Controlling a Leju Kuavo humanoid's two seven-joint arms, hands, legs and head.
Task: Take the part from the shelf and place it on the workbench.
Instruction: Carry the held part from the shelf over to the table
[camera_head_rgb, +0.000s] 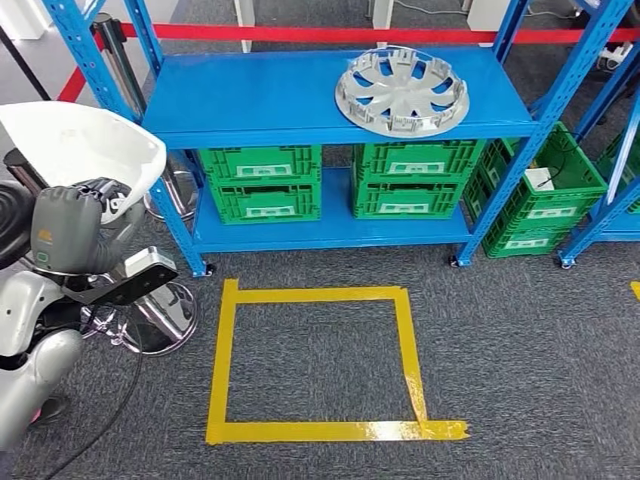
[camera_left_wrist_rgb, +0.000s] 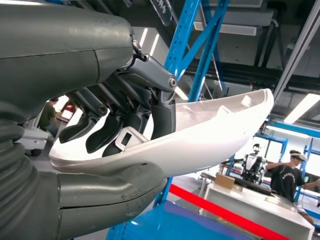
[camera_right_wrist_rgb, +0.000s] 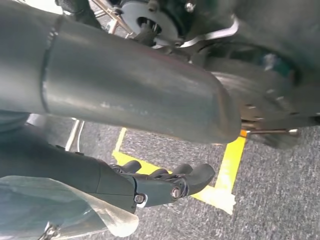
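Observation:
A white curved plastic part (camera_head_rgb: 75, 150) is at the far left of the head view, held up by my left hand (camera_head_rgb: 72, 230). In the left wrist view the dark fingers (camera_left_wrist_rgb: 113, 125) lie inside the white part (camera_left_wrist_rgb: 211, 135) and the thick thumb presses on its underside. A silver wheel cover (camera_head_rgb: 401, 92) lies flat on the top board of the blue shelf (camera_head_rgb: 249, 95). My right hand (camera_right_wrist_rgb: 158, 185) hangs over the grey carpet beside yellow tape, fingers loosely bent, holding nothing.
Green crates (camera_head_rgb: 264, 180) fill the lower shelf, with more on a rack at the right (camera_head_rgb: 543, 190). A yellow tape square (camera_head_rgb: 220, 360) marks the carpet. A chrome post base (camera_head_rgb: 162, 315) stands at the left. A person (camera_left_wrist_rgb: 288, 175) stands beyond a pale table (camera_left_wrist_rgb: 256, 205).

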